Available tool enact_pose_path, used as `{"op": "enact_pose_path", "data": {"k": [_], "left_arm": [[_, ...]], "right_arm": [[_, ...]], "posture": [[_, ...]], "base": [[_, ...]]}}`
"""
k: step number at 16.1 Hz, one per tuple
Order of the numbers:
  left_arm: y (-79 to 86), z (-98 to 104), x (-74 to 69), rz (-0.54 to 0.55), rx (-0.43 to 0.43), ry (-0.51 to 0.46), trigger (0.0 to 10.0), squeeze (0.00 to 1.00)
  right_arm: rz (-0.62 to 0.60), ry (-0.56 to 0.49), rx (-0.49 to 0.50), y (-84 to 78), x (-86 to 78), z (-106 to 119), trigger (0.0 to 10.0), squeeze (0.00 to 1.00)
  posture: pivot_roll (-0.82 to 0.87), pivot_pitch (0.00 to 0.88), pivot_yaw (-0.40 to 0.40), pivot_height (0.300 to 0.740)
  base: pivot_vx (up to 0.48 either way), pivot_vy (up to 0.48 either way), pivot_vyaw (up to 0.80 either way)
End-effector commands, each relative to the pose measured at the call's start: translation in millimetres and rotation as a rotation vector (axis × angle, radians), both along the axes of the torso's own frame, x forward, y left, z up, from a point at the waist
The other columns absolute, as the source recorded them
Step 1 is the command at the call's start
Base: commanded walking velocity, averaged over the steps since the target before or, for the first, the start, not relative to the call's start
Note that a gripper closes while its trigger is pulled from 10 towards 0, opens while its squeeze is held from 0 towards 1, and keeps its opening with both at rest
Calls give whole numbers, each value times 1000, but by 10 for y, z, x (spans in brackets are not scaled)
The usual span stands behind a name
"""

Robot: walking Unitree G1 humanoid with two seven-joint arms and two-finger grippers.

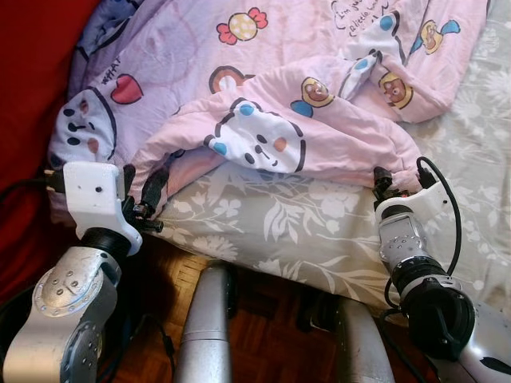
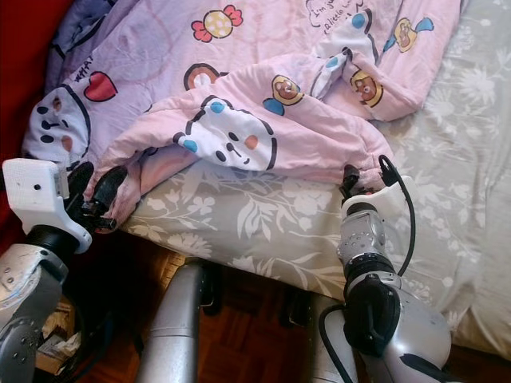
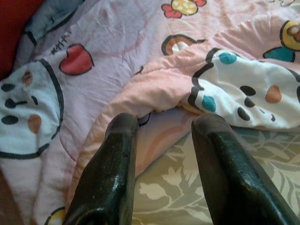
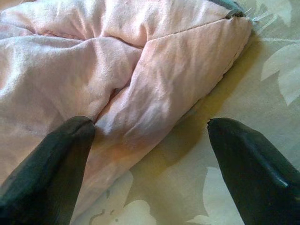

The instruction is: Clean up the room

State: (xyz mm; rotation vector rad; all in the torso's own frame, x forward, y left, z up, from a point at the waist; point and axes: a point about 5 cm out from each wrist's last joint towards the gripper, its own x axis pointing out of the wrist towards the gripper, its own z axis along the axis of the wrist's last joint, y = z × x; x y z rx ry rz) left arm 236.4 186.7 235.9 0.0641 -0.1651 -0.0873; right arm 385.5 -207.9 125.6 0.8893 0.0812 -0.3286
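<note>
Pink cartoon-print quilt (image 1: 263,104): crumpled across a grey leaf-patterned bedsheet (image 1: 271,219), its folded edge near the bed's front. Red fabric (image 1: 32,72) at the bed's left; wooden floor (image 1: 263,319) below. Handwritten print on the quilt, possibly "little", too small to read. Left gripper (image 3: 161,159): fingers apart, straddling the quilt's edge. Right gripper (image 4: 150,159): fingers spread wide at its corner.

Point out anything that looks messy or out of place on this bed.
The pink blanket lies bunched and folded over itself, baring the grey sheet. The left gripper and right gripper sit open at its folded edge.
</note>
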Motion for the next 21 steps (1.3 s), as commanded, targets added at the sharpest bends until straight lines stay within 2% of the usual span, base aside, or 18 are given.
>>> {"op": "enact_pose_path", "data": {"k": [1, 21], "left_arm": [[41, 1, -67, 21, 8, 7, 10000, 0], [52, 54, -78, 10, 64, 21, 10000, 0]], "right_arm": [[-14, 75, 36, -17, -102, -216, 0, 0], [-42, 98, 13, -140, -155, -267, 0, 0]], "posture": [[432, 872, 152, 640], [447, 870, 169, 640]], "base": [[0, 0, 0], [0, 0, 0]]}}
